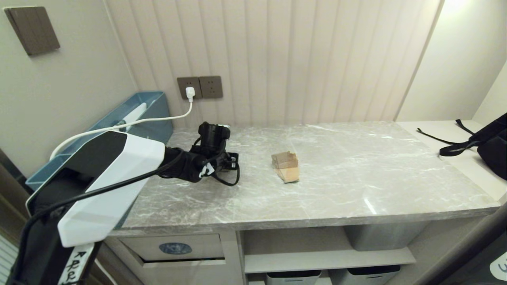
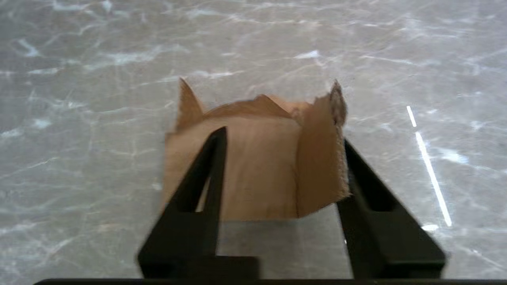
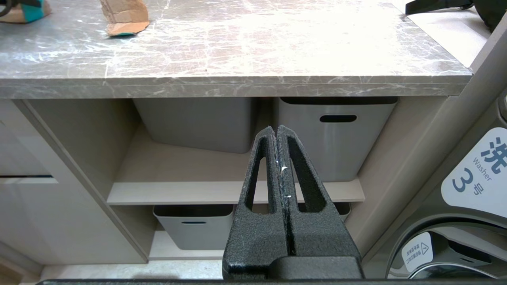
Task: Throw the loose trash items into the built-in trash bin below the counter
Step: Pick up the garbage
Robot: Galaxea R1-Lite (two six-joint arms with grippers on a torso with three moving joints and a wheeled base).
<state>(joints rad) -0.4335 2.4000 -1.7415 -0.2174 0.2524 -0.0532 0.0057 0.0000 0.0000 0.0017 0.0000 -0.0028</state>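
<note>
On the grey marble counter (image 1: 356,178) my left gripper (image 1: 214,132) reaches in from the left. In the left wrist view, the left gripper (image 2: 283,136) is open and straddles one torn brown cardboard scrap (image 2: 257,170). One finger lies over the scrap's flat part, the other stands just outside its upright flap. That scrap is hidden behind the gripper in the head view. A second scrap (image 1: 286,166) lies alone near the counter's middle. The trash bin flap (image 1: 198,247) with a blue oval sticker sits under the counter's left end. My right gripper (image 3: 276,128) is shut and empty, parked above counter height.
A long teal box (image 1: 150,111) stands at the counter's back left, with a white cable running to a wall plug (image 1: 190,93). A black bag (image 1: 491,146) lies at the far right. Grey storage bins (image 3: 336,134) fill the shelves; a washer (image 3: 475,178) stands at the right.
</note>
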